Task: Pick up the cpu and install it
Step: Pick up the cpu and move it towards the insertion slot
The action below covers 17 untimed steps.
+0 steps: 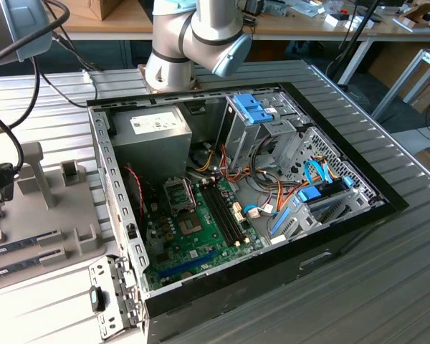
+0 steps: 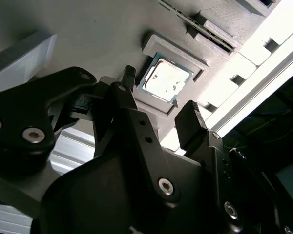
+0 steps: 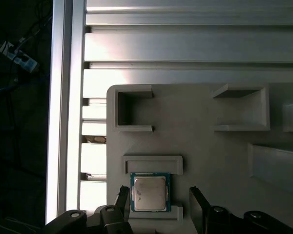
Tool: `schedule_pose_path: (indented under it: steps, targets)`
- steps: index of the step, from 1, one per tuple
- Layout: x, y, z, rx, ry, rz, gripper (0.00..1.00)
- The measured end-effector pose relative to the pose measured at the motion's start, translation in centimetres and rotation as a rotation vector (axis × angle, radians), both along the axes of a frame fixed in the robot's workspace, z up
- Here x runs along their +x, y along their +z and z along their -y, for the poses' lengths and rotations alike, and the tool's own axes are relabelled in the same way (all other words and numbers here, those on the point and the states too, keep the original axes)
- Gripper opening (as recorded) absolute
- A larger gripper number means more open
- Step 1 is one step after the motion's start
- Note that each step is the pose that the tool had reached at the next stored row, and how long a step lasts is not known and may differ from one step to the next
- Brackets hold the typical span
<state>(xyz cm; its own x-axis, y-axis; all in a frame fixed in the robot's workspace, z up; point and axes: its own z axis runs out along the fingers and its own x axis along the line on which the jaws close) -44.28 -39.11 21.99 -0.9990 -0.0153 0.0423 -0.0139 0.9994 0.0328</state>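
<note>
The cpu [image 3: 149, 191] is a small square chip with a dull silver top and a thin green rim. It lies flat in a recess of a grey plastic holder [image 3: 210, 146]. In both wrist views my gripper [image 3: 158, 201] is open, with one black finger [image 3: 122, 196] on each side of the chip and nothing held between them. The second wrist view shows the cpu [image 2: 165, 78] beyond the gripper [image 2: 159, 100], still apart from the fingertips [image 2: 189, 117]. The open computer case [image 1: 344, 215] holds the green motherboard with its silver socket frame [image 1: 179, 192].
The grey holder [image 1: 50, 215] sits on the ribbed metal table at the exterior view's left, with long narrow sticks [image 1: 21, 244] in its slots. The power supply [image 1: 150, 136], drive cages [image 1: 265, 122] and cables crowd the case. The arm's base [image 1: 193, 43] stands behind it.
</note>
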Motion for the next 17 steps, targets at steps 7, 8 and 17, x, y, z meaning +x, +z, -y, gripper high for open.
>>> schedule_pose_path:
  steps: [7, 8, 17]
  targets:
    - [0.0, -0.02, 0.1, 0.0001, 0.001, 0.0001, 0.6]
    - [0.0, -0.02, 0.1, 0.0, 0.002, 0.0, 0.6]
    - [0.01, -0.62, 0.15, -0.0082, 0.017, 0.0001, 0.6]
